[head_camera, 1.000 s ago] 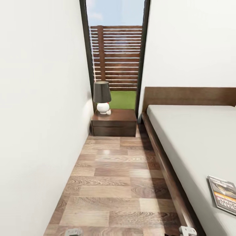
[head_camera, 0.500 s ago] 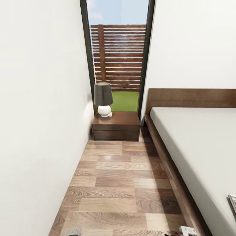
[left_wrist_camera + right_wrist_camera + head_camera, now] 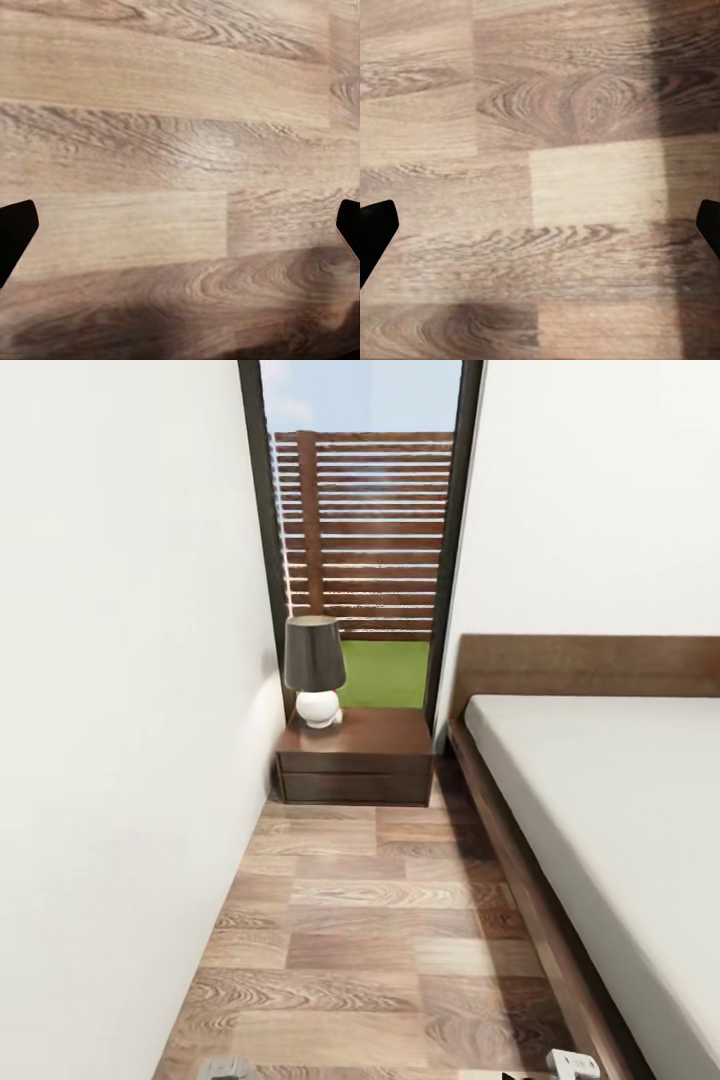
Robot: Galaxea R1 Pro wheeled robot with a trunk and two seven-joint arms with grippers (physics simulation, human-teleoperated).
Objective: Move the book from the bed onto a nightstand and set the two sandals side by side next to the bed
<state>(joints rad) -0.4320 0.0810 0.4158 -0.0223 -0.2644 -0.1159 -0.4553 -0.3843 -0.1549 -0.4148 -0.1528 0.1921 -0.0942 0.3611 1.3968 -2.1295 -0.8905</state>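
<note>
Book gone from view; nightstand [image 3: 356, 752] far ahead of pincers.

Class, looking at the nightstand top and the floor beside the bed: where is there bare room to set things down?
The nightstand top is bare right of the lamp, which crowds its left rear corner. The plank floor between the left wall and bed frame is bare.

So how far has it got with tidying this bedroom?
Nothing looks done so far. The nightstand by the window carries just a lamp, no book, and no sandals lie on the wood floor beside the bed. Both grippers, left and right, are open and empty, hanging over bare floor. Moving the book and pairing the sandals both remain.
</note>
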